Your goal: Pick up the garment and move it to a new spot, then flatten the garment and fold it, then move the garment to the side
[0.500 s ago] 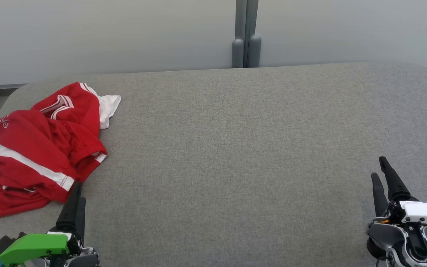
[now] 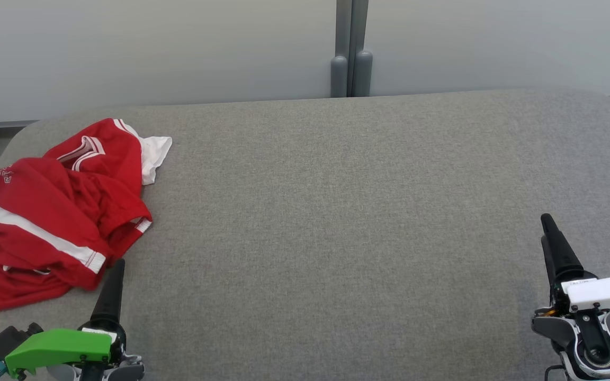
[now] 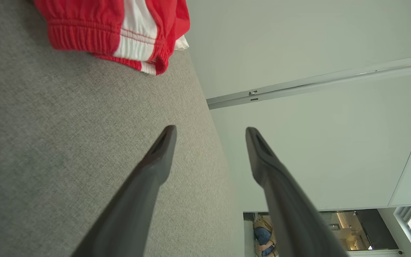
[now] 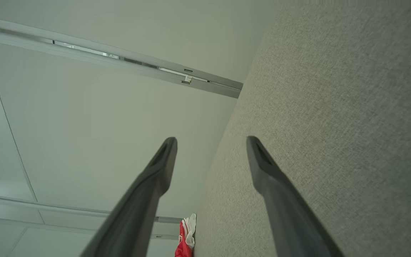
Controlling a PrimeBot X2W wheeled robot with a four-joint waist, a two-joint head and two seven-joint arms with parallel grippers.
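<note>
The garment (image 2: 53, 211), red with white stripes, lay in a crumpled heap at the left edge of the head view, on the grey fabric-covered surface (image 2: 337, 211). Its long axis ran from the lower left of the frame up toward the upper right. It ended there in a white panel (image 2: 155, 151) that pointed at the pale wall panels (image 2: 178, 47). A broad white stripe (image 2: 35, 233) crossed the lower part of the heap on a slant from upper left to lower right. Some small white lettering (image 2: 3, 173) showed on the fold nearest the left border, too small to read. The left gripper (image 2: 118, 263) rose from the lower left corner beneath a green cover (image 2: 56, 344), its tip just beside the lower right edge of the garment. In the left wrist view its fingers (image 3: 155, 160) stood well spread with nothing between them, one over the surface and the other against the wall. The garment's ribbed red and white hem (image 3: 120, 39) lay apart from them at the top of that frame. The right gripper (image 2: 546, 219) stood in the lower right corner, far from the garment. A small label (image 2: 580, 283) on its white housing (image 2: 607, 292) could not be read. In the right wrist view its fingers (image 4: 280, 200) were likewise spread and empty, and a scrap of red and white cloth showed at the bottom edge.
</note>
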